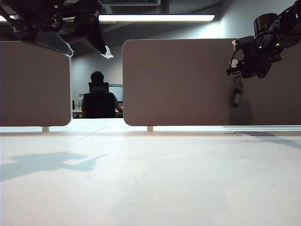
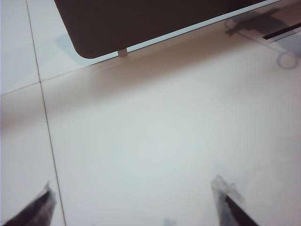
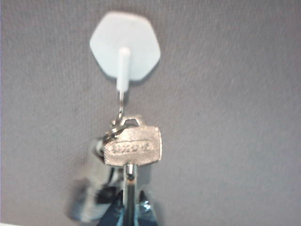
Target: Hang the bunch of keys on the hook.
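Observation:
In the right wrist view the pale hexagonal hook (image 3: 124, 44) sits on the grey panel with its white peg (image 3: 123, 70) sticking out. The bunch of keys (image 3: 133, 146) hangs just under it, and its thin ring (image 3: 121, 101) meets the peg's tip. My right gripper (image 3: 129, 207) is shut on the blade of the silver key; the black fob (image 3: 89, 197) is a blur beside it. In the exterior view the right gripper (image 1: 240, 75) is high against the right panel, with the fob (image 1: 236, 96) dangling below. My left gripper (image 1: 88, 49) hovers open and empty at the upper left; its fingers (image 2: 44, 200) stand wide over the table.
Two grey partition panels (image 1: 178, 80) (image 1: 33, 84) stand along the back of the white table (image 1: 150, 179). Through the gap between them a person sits in a chair (image 1: 99, 96). The left wrist view shows a panel corner (image 2: 141, 19) and its small foot (image 2: 122, 52).

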Robot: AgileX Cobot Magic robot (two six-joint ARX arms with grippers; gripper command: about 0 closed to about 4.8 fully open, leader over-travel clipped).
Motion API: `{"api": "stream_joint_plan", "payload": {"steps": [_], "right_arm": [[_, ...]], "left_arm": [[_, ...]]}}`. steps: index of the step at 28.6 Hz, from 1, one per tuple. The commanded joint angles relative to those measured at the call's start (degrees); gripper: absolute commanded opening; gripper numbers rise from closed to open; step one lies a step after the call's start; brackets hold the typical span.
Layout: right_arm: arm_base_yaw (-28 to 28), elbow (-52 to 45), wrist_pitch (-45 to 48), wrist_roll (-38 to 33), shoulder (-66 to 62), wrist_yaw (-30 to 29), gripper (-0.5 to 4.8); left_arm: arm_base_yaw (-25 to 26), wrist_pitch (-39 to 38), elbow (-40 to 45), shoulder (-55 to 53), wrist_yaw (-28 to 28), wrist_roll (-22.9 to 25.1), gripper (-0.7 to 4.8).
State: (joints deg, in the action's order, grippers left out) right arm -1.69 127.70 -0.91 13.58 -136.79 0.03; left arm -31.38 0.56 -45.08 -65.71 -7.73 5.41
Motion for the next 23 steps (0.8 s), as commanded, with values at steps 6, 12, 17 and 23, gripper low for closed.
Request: {"api": "stream_joint_plan", "payload": {"steps": [6, 12, 17, 23], "right_arm": [[0.1, 0.7, 2.8, 1.5, 0.4, 0.2, -0.09], [0.1, 1.1, 3.3, 1.9, 0.4, 0.3, -0.09], [0.1, 1.1, 5.5, 1.9, 0.3, 0.0, -0.09], [0.1, 1.1, 8.5, 1.9, -0.1, -0.3, -0.09]], "left_arm": [[0.1, 0.2, -0.2, 0.1, -0.2, 0.2, 4.79], [0.1, 0.2, -0.2, 0.1, -0.7, 0.2, 4.79], [0.1, 0.2, -0.2, 0.1, -0.7, 0.2, 4.79], [0.1, -0.4, -0.2, 0.1, -1.5, 0.3, 4.79]]}}
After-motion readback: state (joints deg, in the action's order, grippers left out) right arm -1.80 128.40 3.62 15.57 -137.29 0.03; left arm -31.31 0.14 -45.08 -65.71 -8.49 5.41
